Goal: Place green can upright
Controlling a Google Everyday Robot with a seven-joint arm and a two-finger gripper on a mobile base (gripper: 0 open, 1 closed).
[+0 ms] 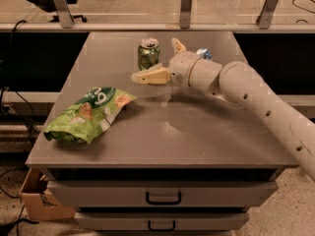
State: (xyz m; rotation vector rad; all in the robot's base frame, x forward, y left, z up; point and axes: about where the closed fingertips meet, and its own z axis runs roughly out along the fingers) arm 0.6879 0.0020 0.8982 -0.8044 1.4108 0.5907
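The green can (148, 54) stands upright on the grey table (197, 136), near the back middle. It is shiny green with a silver top. My gripper (154, 59) is open, with its pale fingers spread wide around the can. One finger (150, 76) lies in front of the can and points left. The other finger (178, 45) sticks up to the can's right. Neither finger appears to press on the can. The arm reaches in from the right.
A green snack bag (88, 114) lies flat at the table's left front. A silver-blue object (204, 53) is mostly hidden behind my wrist. Drawers (162, 196) sit below the table and a cardboard box (34, 200) stands on the floor at the left.
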